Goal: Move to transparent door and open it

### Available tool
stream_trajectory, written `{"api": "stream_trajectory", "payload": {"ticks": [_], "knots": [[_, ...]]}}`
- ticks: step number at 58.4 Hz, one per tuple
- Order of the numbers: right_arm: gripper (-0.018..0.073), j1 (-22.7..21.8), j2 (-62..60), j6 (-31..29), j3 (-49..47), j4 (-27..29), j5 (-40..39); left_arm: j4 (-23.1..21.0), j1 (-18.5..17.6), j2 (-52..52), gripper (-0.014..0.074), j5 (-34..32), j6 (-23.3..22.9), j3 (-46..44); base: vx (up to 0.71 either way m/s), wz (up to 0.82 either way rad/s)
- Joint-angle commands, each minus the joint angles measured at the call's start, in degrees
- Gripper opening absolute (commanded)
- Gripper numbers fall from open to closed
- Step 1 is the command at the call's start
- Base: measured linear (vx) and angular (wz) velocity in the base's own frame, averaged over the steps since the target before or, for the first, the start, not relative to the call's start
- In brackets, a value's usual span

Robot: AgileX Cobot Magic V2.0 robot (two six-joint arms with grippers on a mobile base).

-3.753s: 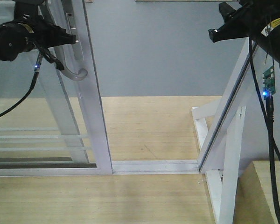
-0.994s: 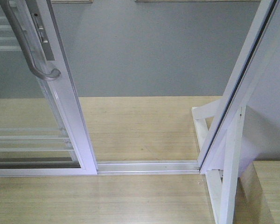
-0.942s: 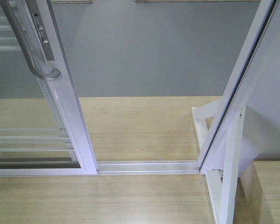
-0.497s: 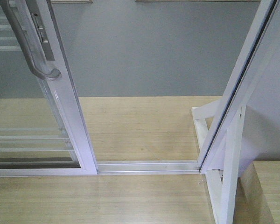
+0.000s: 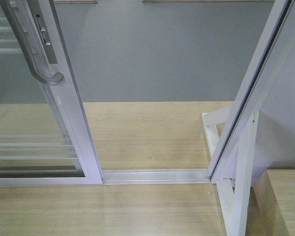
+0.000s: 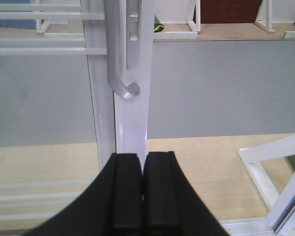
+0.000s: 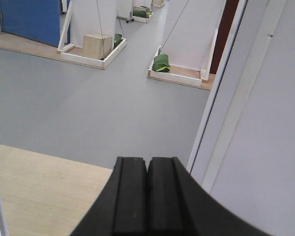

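Observation:
The transparent door (image 5: pixel 71 118) stands at the left of the front view, slid aside, its white stile carrying a curved grey pull handle (image 5: pixel 34 64). A gap lies between it and the right frame post (image 5: pixel 250 93). In the left wrist view the handle (image 6: pixel 119 73) hangs on the stile (image 6: pixel 132 128) straight ahead, above my left gripper (image 6: pixel 142 162), which is shut and empty, apart from the handle. My right gripper (image 7: pixel 147 167) is shut and empty, facing the grey floor through the opening. Neither gripper shows in the front view.
The floor track (image 5: pixel 155 175) runs across the opening. A white brace frame (image 5: pixel 236 182) stands at the right post's foot. A wooden platform edge (image 5: pixel 285 196) is at lower right. Beyond are grey floor, a wooden box (image 7: pixel 97 45) and green bundles (image 7: pixel 161 64).
Both arms, seen near the handle and at top right 3.8 s ago, have left the front view. The door stile stands further left than then. Nothing has moved in the last second.

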Motion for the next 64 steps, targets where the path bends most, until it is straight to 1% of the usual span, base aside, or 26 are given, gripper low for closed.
{"api": "stream_trajectory", "payload": {"ticks": [1,8,12,19,25,30,34,37,40,53,64], "knots": [[-0.0009,-0.09,0.56,0.06,-1.59,-0.41,-4.60,-0.68,-0.38,0.38,-0.0008,-4.00,-0.45,-1.63,0.00,0.00],[-0.0009,-0.09,0.56,0.06,-1.59,-0.41,-4.60,-0.68,-0.38,-1.11,-0.0008,-3.78,-0.45,-1.63,0.00,0.00],[-0.0009,-0.09,0.56,0.06,-1.59,-0.41,-4.60,1.07,-0.31,-3.30,-0.0008,-3.77,0.23,-0.86,0.00,0.00],[-0.0009,-0.09,0.56,0.06,-1.59,-0.41,-4.60,1.20,-0.31,-8.32,-0.0007,-6.11,0.18,4.86,0.00,0.00],[-0.0009,-0.09,0.56,0.06,-1.59,-0.41,-4.60,0.79,-0.31,-13.37,-0.0007,-11.37,-0.28,11.90,0.00,0.00],[-0.0009,-0.09,0.56,0.06,-1.59,-0.41,-4.60,0.67,-0.31,-17.52,-0.0007,-17.74,-0.96,17.93,0.00,0.00],[-0.0009,-0.09,0.56,0.06,-1.59,-0.41,-4.60,0.66,-0.31,-19.05,-0.0007,-23.38,-2.73,21.49,0.00,0.00],[-0.0009,-0.09,0.49,0.06,-1.59,-0.41,-4.59,1.71,-0.31,-18.46,-0.0007,-20.87,-2.73,20.82,0.00,0.00],[-0.0009,-0.09,0.55,0.06,-1.59,-0.41,-4.59,2.75,-0.31,-18.74,-0.0007,-20.93,-2.03,20.76,0.00,0.00],[-0.0009,-0.09,0.64,0.06,-1.59,-0.41,-4.59,2.29,-0.31,-18.68,-0.0006,-19.48,-2.05,20.83,0.00,0.00],[-0.0009,-0.09,0.64,0.06,-1.59,-0.41,-4.59,2.29,-0.31,-18.68,-0.0006,-19.48,-2.05,20.83,0.00,0.00]]}}
